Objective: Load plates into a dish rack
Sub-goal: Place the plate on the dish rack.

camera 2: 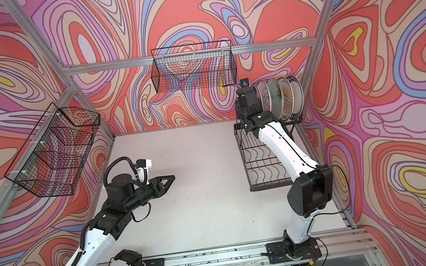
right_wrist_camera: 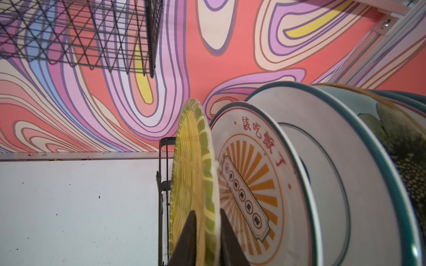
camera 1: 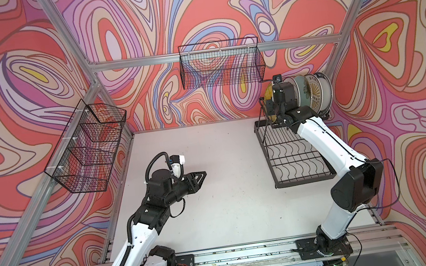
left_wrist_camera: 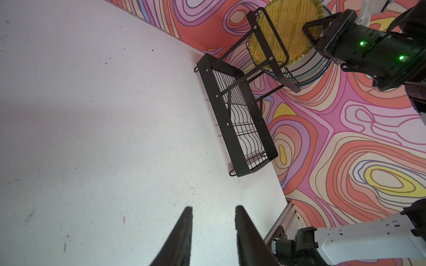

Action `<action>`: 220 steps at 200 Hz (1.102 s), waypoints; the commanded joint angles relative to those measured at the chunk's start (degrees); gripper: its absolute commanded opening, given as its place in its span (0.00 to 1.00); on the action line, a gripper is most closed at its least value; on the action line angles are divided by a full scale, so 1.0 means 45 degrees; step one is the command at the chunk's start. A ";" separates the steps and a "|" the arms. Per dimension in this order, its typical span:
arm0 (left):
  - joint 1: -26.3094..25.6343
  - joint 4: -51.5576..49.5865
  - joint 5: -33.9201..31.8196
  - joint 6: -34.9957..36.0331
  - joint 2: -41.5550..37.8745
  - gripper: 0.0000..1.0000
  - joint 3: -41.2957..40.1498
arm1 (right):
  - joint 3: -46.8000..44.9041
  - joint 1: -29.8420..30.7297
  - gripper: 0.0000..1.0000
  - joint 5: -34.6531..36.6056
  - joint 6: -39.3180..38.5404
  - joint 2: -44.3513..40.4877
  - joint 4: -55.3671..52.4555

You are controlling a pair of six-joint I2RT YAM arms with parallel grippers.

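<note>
The black dish rack [camera 1: 292, 157] [camera 2: 263, 166] [left_wrist_camera: 239, 129] stands at the table's far right. Several plates [camera 1: 309, 94] [camera 2: 282, 97] stand on edge in its raised upper tier. The yellow striped plate [right_wrist_camera: 191, 172] [left_wrist_camera: 288, 23] [camera 1: 267, 96] is the outermost, beside an orange-sunburst plate [right_wrist_camera: 249, 184] with Chinese characters. My right gripper [right_wrist_camera: 207, 210] is shut on the yellow plate's rim, one finger on each face. My left gripper [camera 1: 203, 174] [camera 2: 171, 178] [left_wrist_camera: 213, 208] hovers over the bare table at centre left, open and holding nothing.
A black mesh basket [camera 1: 221, 63] hangs on the back wall just above and left of the plates. Another mesh basket [camera 1: 89, 146] hangs on the left wall. The rack's lower tier [camera 1: 297, 167] holds no plates, and the right forearm [camera 1: 326, 142] reaches across it.
</note>
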 commanded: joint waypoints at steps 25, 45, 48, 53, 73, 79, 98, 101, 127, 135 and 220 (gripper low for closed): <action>-0.0002 -0.0250 -0.0205 0.0270 -0.0213 0.37 0.0437 | 0.0232 -0.0063 0.21 -0.0254 -0.0032 -0.0258 0.0122; -0.0005 -0.0270 -0.0218 0.0258 -0.0274 0.37 0.0450 | 0.0220 -0.0065 0.23 -0.0366 -0.0043 -0.0478 0.0092; -0.0002 -0.0270 -0.0233 0.0250 -0.0279 0.37 0.0447 | 0.0226 -0.0056 0.23 -0.0385 -0.0031 -0.0504 0.0084; -0.0011 -0.0260 -0.0240 0.0260 -0.0279 0.37 0.0462 | 0.0232 -0.0063 0.24 -0.0399 -0.0036 -0.0569 0.0089; -0.0002 -0.0290 -0.0243 0.0292 -0.0261 0.37 0.0523 | 0.0181 -0.0061 0.24 -0.0447 -0.0057 -0.0771 0.0073; -0.0002 -0.0290 -0.0248 0.0274 -0.0241 0.38 0.0525 | 0.0172 -0.0058 0.24 -0.0440 -0.0074 -0.0826 0.0053; -0.0007 -0.0309 -0.0260 0.0288 -0.0184 0.38 0.0545 | 0.0123 -0.0051 0.26 -0.0516 -0.0085 -0.1005 0.0005; -0.0002 -0.0309 -0.0258 0.0283 -0.0182 0.37 0.0545 | 0.0114 -0.0047 0.27 -0.0516 -0.0077 -0.1029 -0.0005; -0.0002 -0.0368 -0.0278 0.0279 -0.0106 0.39 0.0601 | 0.0049 -0.0053 0.28 -0.0734 -0.0057 -0.1331 -0.0092; -0.0008 -0.0404 -0.0272 0.0272 -0.0094 0.39 0.0638 | -0.0003 -0.0064 0.29 -0.0813 -0.0008 -0.1465 -0.0092; -0.0002 -0.1308 -0.0267 0.0976 0.0297 0.47 0.1759 | -0.1642 -0.0048 0.33 -0.1848 0.0316 -0.3440 0.0061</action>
